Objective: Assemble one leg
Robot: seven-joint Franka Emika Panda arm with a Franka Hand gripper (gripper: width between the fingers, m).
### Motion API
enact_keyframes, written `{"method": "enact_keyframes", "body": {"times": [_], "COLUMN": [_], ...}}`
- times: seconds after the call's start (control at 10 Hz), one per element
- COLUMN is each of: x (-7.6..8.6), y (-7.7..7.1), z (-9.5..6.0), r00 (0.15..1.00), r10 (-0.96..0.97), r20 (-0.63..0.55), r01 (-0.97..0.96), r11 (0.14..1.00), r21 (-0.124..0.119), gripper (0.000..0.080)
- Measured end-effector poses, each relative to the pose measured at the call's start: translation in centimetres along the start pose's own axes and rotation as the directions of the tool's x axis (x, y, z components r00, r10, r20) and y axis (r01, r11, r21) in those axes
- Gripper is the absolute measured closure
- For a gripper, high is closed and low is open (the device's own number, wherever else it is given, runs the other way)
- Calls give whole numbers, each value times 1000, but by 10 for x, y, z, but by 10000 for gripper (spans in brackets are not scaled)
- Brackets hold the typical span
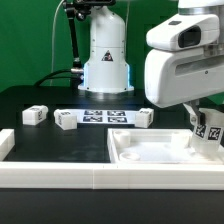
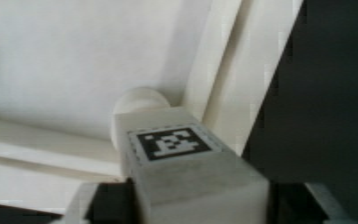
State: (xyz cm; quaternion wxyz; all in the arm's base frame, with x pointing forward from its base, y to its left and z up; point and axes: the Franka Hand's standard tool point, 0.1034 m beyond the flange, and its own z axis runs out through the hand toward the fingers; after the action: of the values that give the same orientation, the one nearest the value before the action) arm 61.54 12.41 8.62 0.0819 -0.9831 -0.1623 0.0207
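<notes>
My gripper point(image 1: 207, 122) is shut on a white leg point(image 1: 209, 128) with a black-and-white tag, over the near right corner of the large flat white recessed panel point(image 1: 150, 150). In the wrist view the leg point(image 2: 172, 145) sits between the dark fingers point(image 2: 115, 200) of the gripper point(image 2: 197, 205). Its rounded tip points down at the panel's point(image 2: 51, 60) inner corner by the raised rim. I cannot tell whether the tip touches the panel. Three more loose legs lie on the black table: two at the exterior view's left point(image 1: 33, 115) point(image 1: 66, 121) and one in the middle point(image 1: 145, 117).
The marker board point(image 1: 105, 115) lies flat in front of the arm's base point(image 1: 106, 70). A long white rail point(image 1: 50, 172) runs along the front edge, with a raised end at the exterior view's left point(image 1: 6, 142). Black table point(image 2: 336, 80) shows beside the panel's rim.
</notes>
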Motion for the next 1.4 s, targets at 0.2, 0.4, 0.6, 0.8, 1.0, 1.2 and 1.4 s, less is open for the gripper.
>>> {"method": "enact_keyframes", "body": {"times": [0.2,0.4,0.6,0.8,1.0,1.2,1.4], "x": [0,0,1,2,6,8,6], "y": [0,0,-1,1,3,3,-2], "z": [0,0,0,1,0,0,1], "r00": [1000,1000,988,947,865,761,613], "r10": [14,23,154,320,499,643,784], "r20": [0,0,-4,-26,-53,-82,-102], "r01": [-14,-23,-154,-320,-497,-640,-778], "r11": [1000,1000,988,947,867,766,621], "r21": [1,1,9,21,43,67,96], "gripper": [482,482,482,482,481,481,481]}}
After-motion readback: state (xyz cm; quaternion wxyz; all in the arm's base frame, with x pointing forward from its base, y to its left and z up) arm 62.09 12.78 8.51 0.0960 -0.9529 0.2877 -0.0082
